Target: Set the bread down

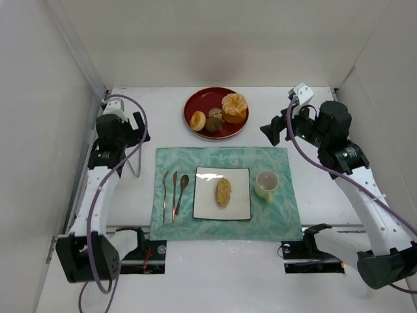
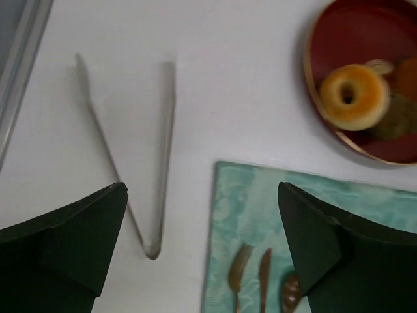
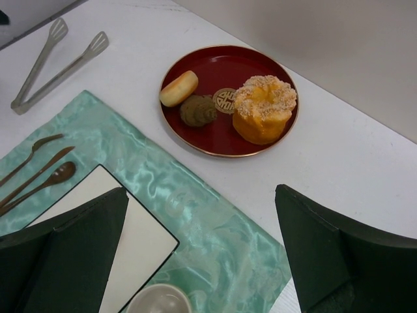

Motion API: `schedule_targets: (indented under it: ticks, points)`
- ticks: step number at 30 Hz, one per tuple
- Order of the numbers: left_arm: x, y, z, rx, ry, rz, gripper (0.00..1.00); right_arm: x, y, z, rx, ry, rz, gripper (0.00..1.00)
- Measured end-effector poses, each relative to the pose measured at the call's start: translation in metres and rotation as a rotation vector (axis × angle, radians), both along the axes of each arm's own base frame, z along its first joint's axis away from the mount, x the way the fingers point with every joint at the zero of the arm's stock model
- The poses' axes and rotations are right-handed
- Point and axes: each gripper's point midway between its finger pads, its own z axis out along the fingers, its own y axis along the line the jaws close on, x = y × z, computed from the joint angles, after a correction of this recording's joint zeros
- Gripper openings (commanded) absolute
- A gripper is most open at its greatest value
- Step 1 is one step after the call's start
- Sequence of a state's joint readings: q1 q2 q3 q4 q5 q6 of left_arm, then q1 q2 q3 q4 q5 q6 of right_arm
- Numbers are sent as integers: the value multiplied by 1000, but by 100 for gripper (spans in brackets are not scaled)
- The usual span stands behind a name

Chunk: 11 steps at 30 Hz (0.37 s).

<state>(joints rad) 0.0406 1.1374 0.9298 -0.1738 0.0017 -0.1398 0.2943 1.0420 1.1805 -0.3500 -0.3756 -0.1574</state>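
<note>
the bread (image 1: 223, 192) lies on the white plate (image 1: 205, 203), on the green mat (image 1: 273, 222) between spoon (image 1: 182, 189) and cup (image 1: 266, 184). it looks light, crusty and a bit crumbly, so a gentle hold across its narrow middle seems best. left pincer (image 2: 202, 254) and right pincer (image 3: 202, 254) both gape wide, holding nothing

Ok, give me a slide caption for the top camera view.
Bread lying on the white plate, cutlery left, cup right, on a green placemat.

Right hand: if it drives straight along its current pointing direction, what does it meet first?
The right hand would probably meet nothing on the green placemat, but pass above it toward the far left side; depth is unclear.
</note>
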Motion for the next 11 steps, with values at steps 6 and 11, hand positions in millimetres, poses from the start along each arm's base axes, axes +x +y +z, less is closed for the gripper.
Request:
schedule_targets:
  ticks: [6,11]
  points:
    - [-24,-48,69,-108,-211,-240,100,9,1,-13,-4,46,-18,100]
    - [-39,-75,83,-156,-295,-379,100,14,-2,-16,-3,56,-42,100]
